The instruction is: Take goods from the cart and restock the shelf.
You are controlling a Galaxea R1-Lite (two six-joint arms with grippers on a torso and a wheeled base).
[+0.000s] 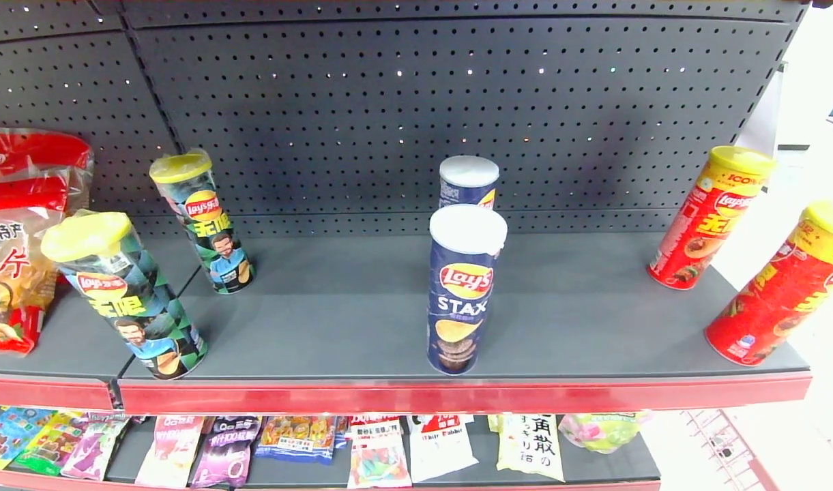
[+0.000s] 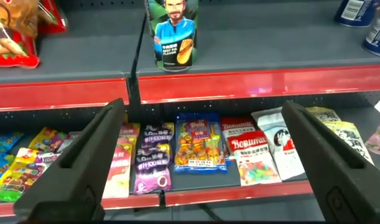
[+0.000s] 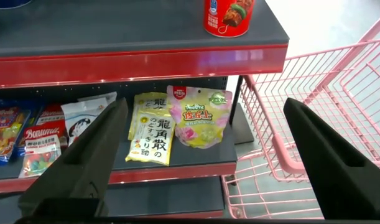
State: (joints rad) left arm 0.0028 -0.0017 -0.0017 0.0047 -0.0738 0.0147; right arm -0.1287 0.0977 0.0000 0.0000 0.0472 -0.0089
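With jaws of left gripper (image 2: pixel 202 104) and right gripper (image 3: pixel 205 102) spread empty, the pink cart (image 3: pixel 264 124) beside the shelf (image 3: pixel 115 25) should be reached first.

Bare stretches of the dark grey metal shelf (image 1: pixel 341 307) are lying open either side of two blue cardboard chip tubes (image 1: pixel 460 300) — green-black yellow-lidded tubes (image 1: pixel 133 300) are blocking the left end, red yellow-lidded tubes (image 1: pixel 713 218) the right.
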